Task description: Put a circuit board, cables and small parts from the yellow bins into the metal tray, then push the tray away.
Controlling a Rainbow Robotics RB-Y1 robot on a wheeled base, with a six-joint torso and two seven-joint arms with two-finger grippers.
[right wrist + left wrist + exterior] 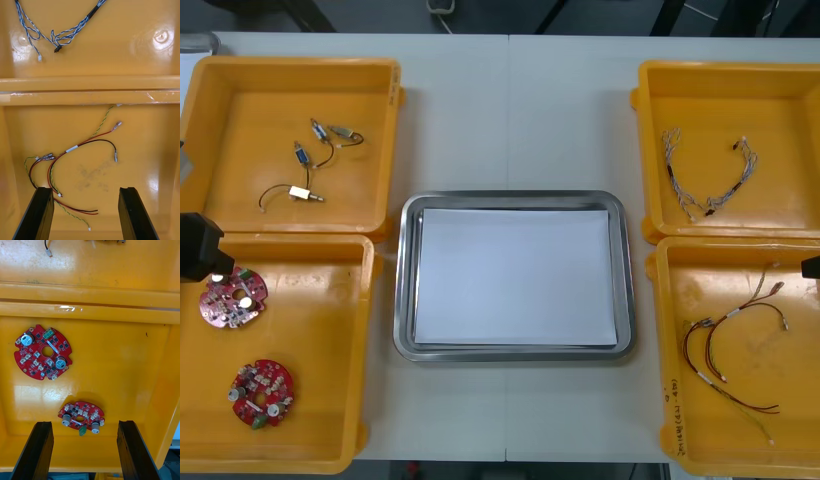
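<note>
Desk (510,110): metal tray (406,300) at centre, white inside, nothing loaded yet. Yellow bins (240,110) at all four corners. Left gripper (84,425) has jaws wide, above the near-left bin, with the nearer circuit board (80,415) just past its fingers. Right gripper (85,189) also has jaws wide, over the red and yellow cables (80,144) in the near-right bin. Suggest board first: centre on it, pinch across the rim, and stay off the silver cans (66,421) and bin wall.

Bins (250,110) yellow. Circuit boards (232,298) red. Tray (510,197) silver rim, white inside. Twisted cable (56,35) blue-white; other cables (98,140) red, black, green-yellow.
</note>
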